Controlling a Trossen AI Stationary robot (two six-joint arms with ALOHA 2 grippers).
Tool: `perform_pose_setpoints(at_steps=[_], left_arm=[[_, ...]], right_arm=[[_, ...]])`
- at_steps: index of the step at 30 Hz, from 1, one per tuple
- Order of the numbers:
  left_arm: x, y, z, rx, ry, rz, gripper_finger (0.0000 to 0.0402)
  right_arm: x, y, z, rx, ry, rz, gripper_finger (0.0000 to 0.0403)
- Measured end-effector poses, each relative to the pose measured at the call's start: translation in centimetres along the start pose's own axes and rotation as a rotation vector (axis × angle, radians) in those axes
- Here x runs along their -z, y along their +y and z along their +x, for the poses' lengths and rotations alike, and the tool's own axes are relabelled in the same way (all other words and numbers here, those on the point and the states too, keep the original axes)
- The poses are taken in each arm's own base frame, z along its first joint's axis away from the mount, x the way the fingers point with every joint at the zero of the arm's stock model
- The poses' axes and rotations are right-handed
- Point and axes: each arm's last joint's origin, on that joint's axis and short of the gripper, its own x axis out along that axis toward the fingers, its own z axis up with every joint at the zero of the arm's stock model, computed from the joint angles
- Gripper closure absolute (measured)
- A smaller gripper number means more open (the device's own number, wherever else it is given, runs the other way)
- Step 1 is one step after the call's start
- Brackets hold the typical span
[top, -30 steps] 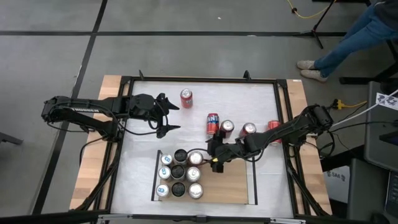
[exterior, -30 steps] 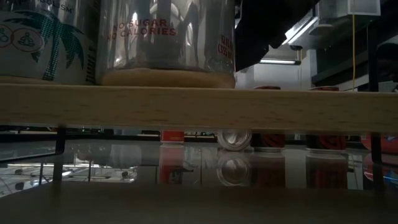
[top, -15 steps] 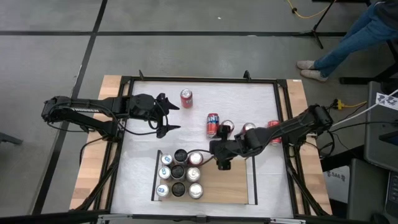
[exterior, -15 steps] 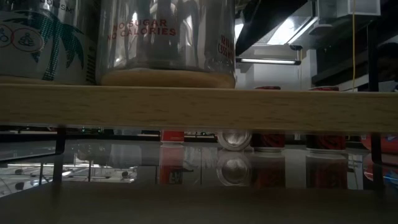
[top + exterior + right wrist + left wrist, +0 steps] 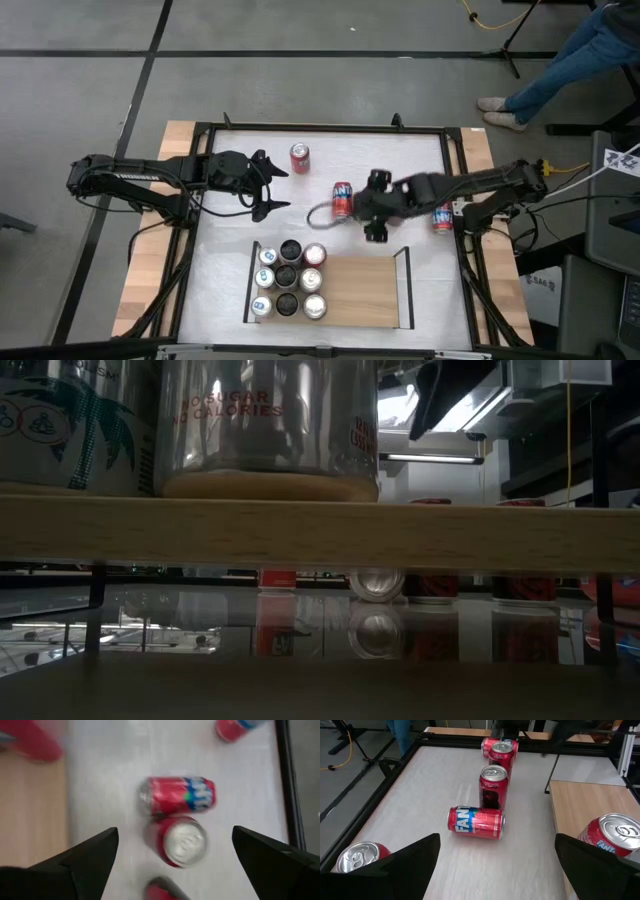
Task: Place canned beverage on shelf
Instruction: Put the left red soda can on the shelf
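Observation:
The shelf (image 5: 365,295) is a light-wood panel at the table's near middle. Several cans (image 5: 287,280) stand on its left part, a red one (image 5: 314,254) at its far edge. Loose red cans sit on the white table: one lying (image 5: 343,200) (image 5: 476,822) (image 5: 177,795), one upright (image 5: 493,785) (image 5: 182,841), one upright farther back (image 5: 300,157). My right gripper (image 5: 370,207) (image 5: 174,834) hangs open above the loose cans, beyond the shelf's far edge. My left gripper (image 5: 272,185) (image 5: 497,837) waits open at the table's left, holding nothing.
More red cans are toward the table's right (image 5: 443,218) and far side (image 5: 501,750). The black frame (image 5: 320,128) rims the table. The low view shows the shelf's wooden edge (image 5: 320,530) with cans on it (image 5: 265,430). A person's legs (image 5: 560,60) are beyond the far right corner.
My right gripper has risen from the shelf's far edge, beside the red can there, and gone toward the table's far edge until it is above the loose cans. It has stayed open, and the red can has stayed on the shelf.

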Motion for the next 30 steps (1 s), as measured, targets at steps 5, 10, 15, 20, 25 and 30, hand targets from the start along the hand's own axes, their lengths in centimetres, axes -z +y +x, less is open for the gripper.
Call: perform_pose_setpoints(at_steps=[5,10,15,20,25,30], left_arm=[[0.0,0.0,0.0,0.0,0.0,-0.002,0.0014],[0.0,0.0,0.0,0.0,0.0,-0.025,0.0014],[0.0,0.0,0.0,0.0,0.0,-0.025,0.0014],[0.0,0.0,0.0,0.0,0.0,-0.025,0.0014],[0.0,0.0,0.0,0.0,0.0,-0.025,0.0014],[0.0,0.0,0.0,0.0,0.0,-0.025,0.0014]], right_arm=[[1.6,-2.2,0.9,-0.066,0.019,0.046,0.002],[2.8,-3.2,2.5,-0.099,-0.007,0.06,0.002],[3.4,-3.9,3.8,-0.164,-0.021,0.055,0.002],[4.1,-4.7,4.8,-0.149,0.01,0.059,0.002],[4.8,-5.3,6.1,-0.162,0.001,0.064,0.002],[5.4,-5.6,7.5,-0.222,-0.024,0.084,0.002]])
